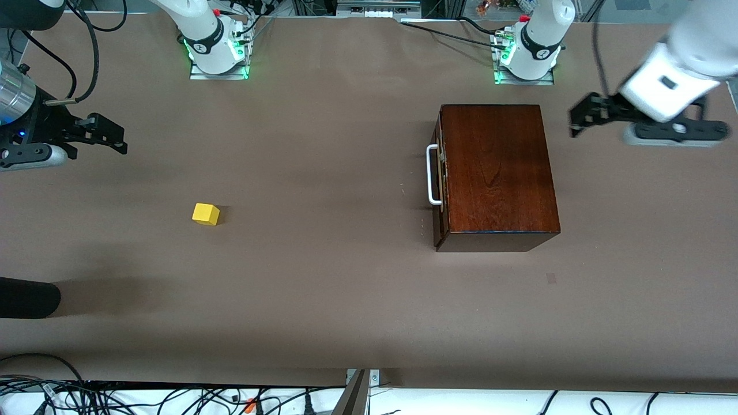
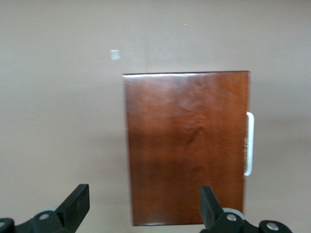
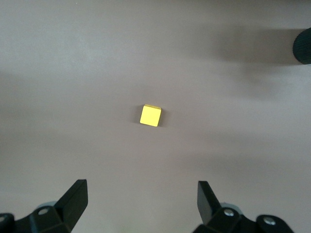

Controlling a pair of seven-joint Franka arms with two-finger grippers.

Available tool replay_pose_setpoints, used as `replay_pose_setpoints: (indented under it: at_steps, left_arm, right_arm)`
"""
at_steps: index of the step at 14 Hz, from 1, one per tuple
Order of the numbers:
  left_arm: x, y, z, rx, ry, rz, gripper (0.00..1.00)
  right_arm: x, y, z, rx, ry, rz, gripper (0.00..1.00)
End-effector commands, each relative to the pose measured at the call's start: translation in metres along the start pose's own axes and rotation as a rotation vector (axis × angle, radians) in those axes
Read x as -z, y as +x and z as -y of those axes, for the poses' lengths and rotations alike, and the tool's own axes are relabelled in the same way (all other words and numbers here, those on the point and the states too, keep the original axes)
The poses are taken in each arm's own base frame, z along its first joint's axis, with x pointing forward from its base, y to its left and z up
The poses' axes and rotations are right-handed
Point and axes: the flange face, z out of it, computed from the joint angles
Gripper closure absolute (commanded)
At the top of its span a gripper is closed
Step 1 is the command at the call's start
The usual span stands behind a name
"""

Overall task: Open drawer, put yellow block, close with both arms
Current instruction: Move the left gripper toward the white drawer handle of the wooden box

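**A:** Where is the box seen?

**B:** The dark mahogany box (image 1: 497, 173) is set on the brown table (image 1: 323, 300) toward the left arm's end. The drawer (image 1: 441, 178) is shut flush in it. The white handle (image 1: 431, 176) is mounted on the drawer front, which is faced toward the right arm's end of the table.

**A:** Block?

**B:** The yellow block (image 1: 206, 214) is laid flat on the table toward the right arm's end, well apart from the box and a little nearer the front camera than the handle. Nothing is touching it.

**A:** Left gripper?

**B:** The left gripper (image 1: 576, 121) is held in the air high above the box. In its wrist view the fingers (image 2: 77, 204) are spread wide, nothing is gripped, and the box top (image 2: 187, 145) is framed between them.

**A:** Right gripper?

**B:** The right gripper (image 1: 118, 138) is held high over the table, roughly above the block. Its fingers (image 3: 75, 201) are spread wide and nothing is held. In its wrist view the block (image 3: 150, 115) is centred ahead of the gap, not between the fingers.

**A:** Anything else?

**B:** A dark rounded object (image 1: 26, 297) is seen at the table edge, nearer the front camera than the block. What it is cannot be told.
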Motion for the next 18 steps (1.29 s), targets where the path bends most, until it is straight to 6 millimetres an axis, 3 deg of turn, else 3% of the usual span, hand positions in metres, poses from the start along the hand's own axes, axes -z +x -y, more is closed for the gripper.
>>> replay_pose_setpoints:
  at_steps: [1,7,11,13,18]
  left_arm:
    - [0.004,-0.018,-0.054,0.020,-0.015,0.006,0.00]
    - [-0.025,-0.053,-0.186,0.029,-0.040,-0.020,0.00]
    - [-0.071,-0.090,-0.271,0.051,0.047,-0.041,0.00]
    - [-0.095,-0.095,-0.292,0.061,0.082,-0.040,0.00]
    - [-0.161,-0.078,-0.310,0.065,0.145,-0.051,0.00]
  right_arm:
    - [0.005,0.002,-0.002,0.002,0.005,-0.006,0.00]
    - [0.005,0.002,-0.002,0.003,0.005,-0.006,0.00]
    - [0.005,0.002,-0.002,0.005,0.005,-0.006,0.00]
    - [0.005,0.002,-0.003,0.003,0.005,-0.006,0.00]
    - [0.005,0.002,-0.002,0.005,0.005,-0.006,0.00]
